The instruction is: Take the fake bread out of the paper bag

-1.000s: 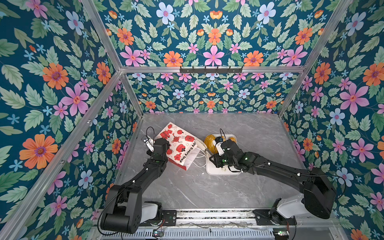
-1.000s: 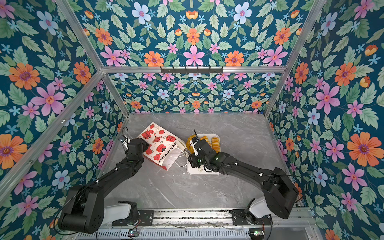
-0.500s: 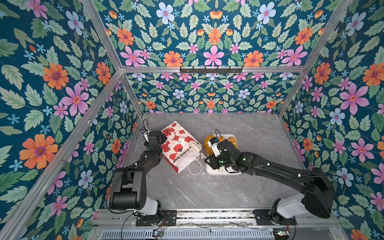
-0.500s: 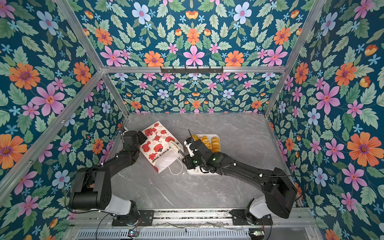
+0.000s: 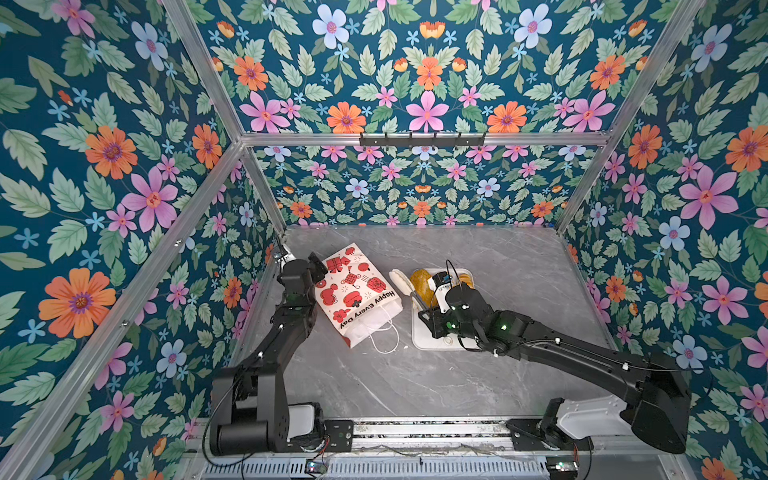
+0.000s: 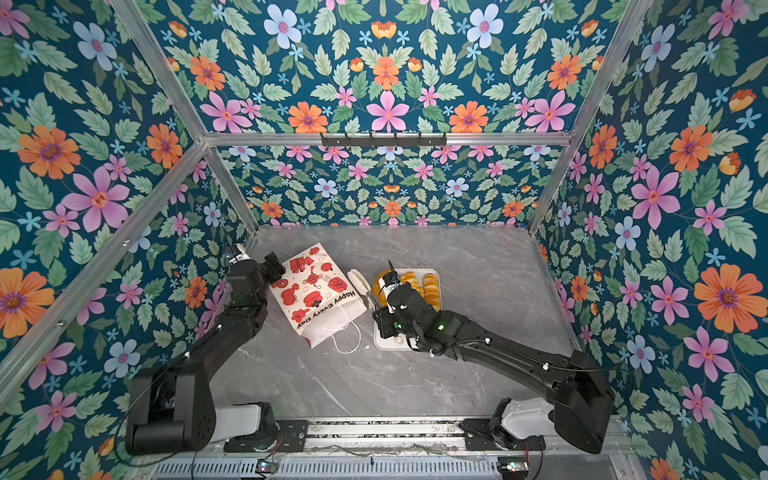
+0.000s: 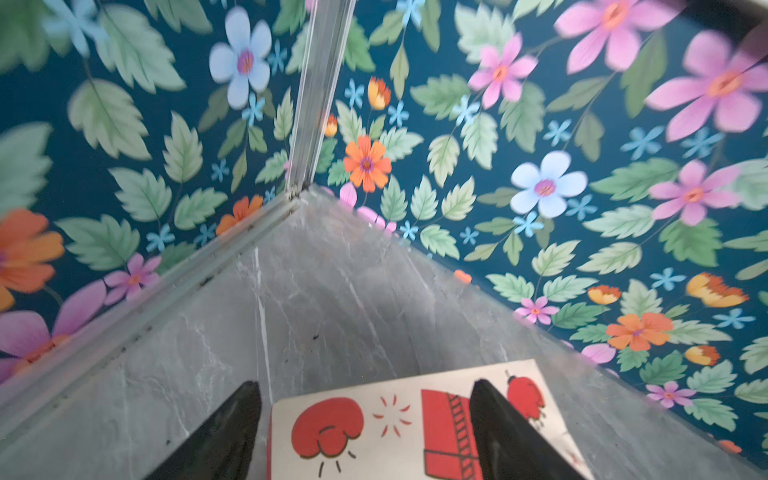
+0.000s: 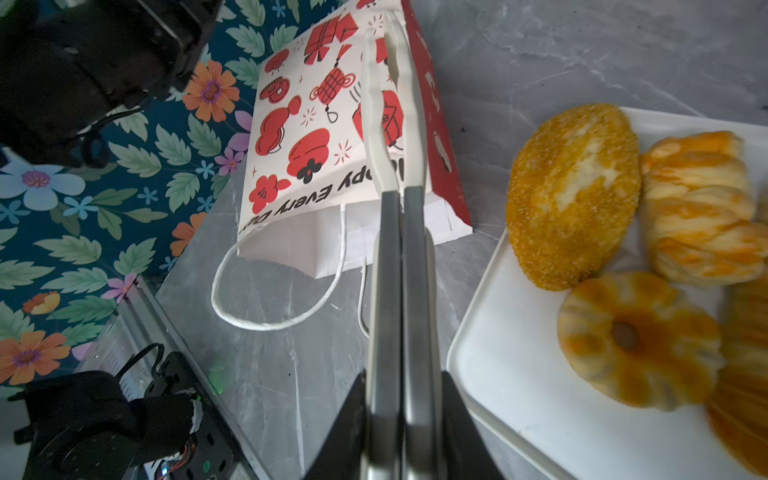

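The left claw (image 7: pixel 363 388) gapes wide held up beside the flat red-and-white printed paper bag (image 5: pixel 357 297), seemingly not gripping; right claw (image 8: pixel 388 37) closed on the tongs.

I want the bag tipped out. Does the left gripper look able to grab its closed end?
Probably yes: the left gripper is open up beside the paper bag's closed end, nothing between its fingers, nothing blocking.

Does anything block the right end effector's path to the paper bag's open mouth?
Nothing solid visibly does. The right end effector, shut on tongs, hangs at the white tray's edge, with the tongs reaching alongside the paper bag. Only the bag's cord handles lie on the table in front of its mouth.
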{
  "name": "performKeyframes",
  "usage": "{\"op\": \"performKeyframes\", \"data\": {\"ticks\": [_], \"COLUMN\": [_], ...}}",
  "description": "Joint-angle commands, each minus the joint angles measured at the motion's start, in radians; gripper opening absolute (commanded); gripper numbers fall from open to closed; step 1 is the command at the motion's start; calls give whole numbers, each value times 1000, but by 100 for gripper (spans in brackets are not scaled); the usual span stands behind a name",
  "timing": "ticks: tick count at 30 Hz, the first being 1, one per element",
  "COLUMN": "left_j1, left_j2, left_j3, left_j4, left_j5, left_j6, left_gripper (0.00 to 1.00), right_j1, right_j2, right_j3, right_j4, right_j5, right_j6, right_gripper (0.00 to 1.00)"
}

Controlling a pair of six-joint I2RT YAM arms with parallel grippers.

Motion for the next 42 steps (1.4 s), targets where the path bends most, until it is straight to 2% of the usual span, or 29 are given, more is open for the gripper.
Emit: {"op": "performKeyframes", "data": {"ticks": [1,5,9,12,15,21,24,30,42], "left_j1": [-51,-181,-325,-426,-463,-518,-595,-674,-699], "left_j2": [-105,-154,-104,-70,-23,182,237,338,333], "left_j3": [35,199,390,519,635,869,844,770,730], "left_j4": [-43,-320,-649,-890,-1102,-1554,-1594,-1642,-1657], "left_j5": [18,196,366,383,378,422,407,435,390], "left_j6": [131,282,439,576,682,770,766,711,639], "left_gripper": [79,74,67,66,64,67,68,65,64], "right_j1": [-18,-59,-70,-70,-70,-70,-71,-71,-70], "right_j2": [-38,-105,-182,-240,-290,-370,-412,-471,-514], "right_j3": [-25,-83,-144,-191,-244,-318,-342,-357,-392], "right_j4": [36,17,-45,-81,-91,-111,-121,-162,-180], "right_j5": [101,90,97,87,77,71,80,97,105], "right_j6": [15,46,74,108,139,181,191,195,211], "right_gripper": [0,1,2,3,3,4,4,5,5]}}
